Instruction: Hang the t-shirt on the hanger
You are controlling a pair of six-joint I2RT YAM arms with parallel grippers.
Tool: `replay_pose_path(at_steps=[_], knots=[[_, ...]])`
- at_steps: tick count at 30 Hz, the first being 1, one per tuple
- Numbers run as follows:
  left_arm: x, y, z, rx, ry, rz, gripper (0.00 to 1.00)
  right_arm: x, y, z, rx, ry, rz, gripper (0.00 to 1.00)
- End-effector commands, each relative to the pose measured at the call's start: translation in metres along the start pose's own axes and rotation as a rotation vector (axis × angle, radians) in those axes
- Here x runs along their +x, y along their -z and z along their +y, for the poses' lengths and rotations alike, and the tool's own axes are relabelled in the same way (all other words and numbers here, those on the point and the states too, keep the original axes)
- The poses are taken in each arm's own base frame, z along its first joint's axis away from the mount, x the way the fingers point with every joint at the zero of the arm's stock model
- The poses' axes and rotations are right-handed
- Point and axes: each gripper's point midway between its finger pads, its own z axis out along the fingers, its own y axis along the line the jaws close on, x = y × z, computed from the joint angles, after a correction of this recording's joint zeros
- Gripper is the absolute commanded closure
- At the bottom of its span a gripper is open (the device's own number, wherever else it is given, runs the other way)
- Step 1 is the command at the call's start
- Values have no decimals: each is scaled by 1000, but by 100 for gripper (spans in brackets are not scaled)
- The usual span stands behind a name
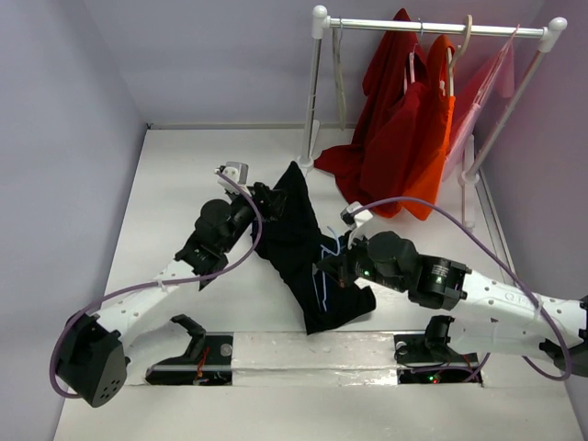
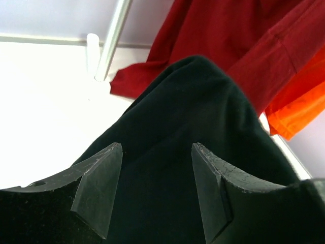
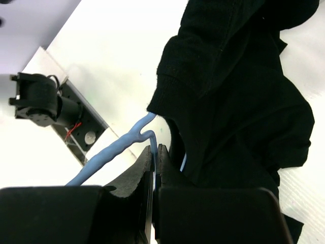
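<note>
Black t-shirt (image 1: 294, 243): crumpled diagonal band on the white table (image 1: 175, 175), centre, running between both grippers; its near end is bunched over the hanger.
Hanger (image 3: 114, 147): light-blue wire, partly hidden under the fabric, several stretches showing against it.
Left gripper (image 2: 156, 146): at the t-shirt's far end, fingers part-open around a fold of fabric.
Right gripper (image 3: 155, 148): fingers pressed together on the hanger wire.
Rack (image 1: 432, 26): far right, red garments (image 1: 395, 138) hanging.
</note>
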Motion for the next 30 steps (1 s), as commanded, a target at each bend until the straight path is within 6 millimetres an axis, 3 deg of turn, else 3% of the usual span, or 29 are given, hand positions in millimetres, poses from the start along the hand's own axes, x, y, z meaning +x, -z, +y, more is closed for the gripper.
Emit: replay_pose_path(at_steps=[1,7,9,12,13,16,21,23,27,28,30], knots=[[-4,-7,-14,82,-31,-25,46,-32,20,21,-85,6,-54,100],[7,-16,-13,92,-45,9,45,-49,39,24,-102,7,-82,100],[9,-17,-12,87,-37,12,51,-51,44,24,-103,10,-85,100],[7,-18,-14,96,-23,-2,68,-54,48,25,-113,5,-95,100],[5,-19,-14,92,-18,-5,83,-53,48,25,-112,3,-94,100],[2,-22,-17,96,-10,-6,100,-52,47,24,-107,2,-91,100],[-14,-16,-17,73,17,-50,100,-46,45,25,-112,6,-65,100],[-22,-13,-6,7,19,-86,100,-45,46,24,-114,4,-55,100],[-26,-6,13,-89,15,-90,100,-46,66,46,-230,2,-15,100],[-25,-5,10,-78,19,-85,100,-56,74,49,-237,10,-31,100],[-21,-1,3,-25,10,-74,100,-54,81,43,-202,22,1,100]])
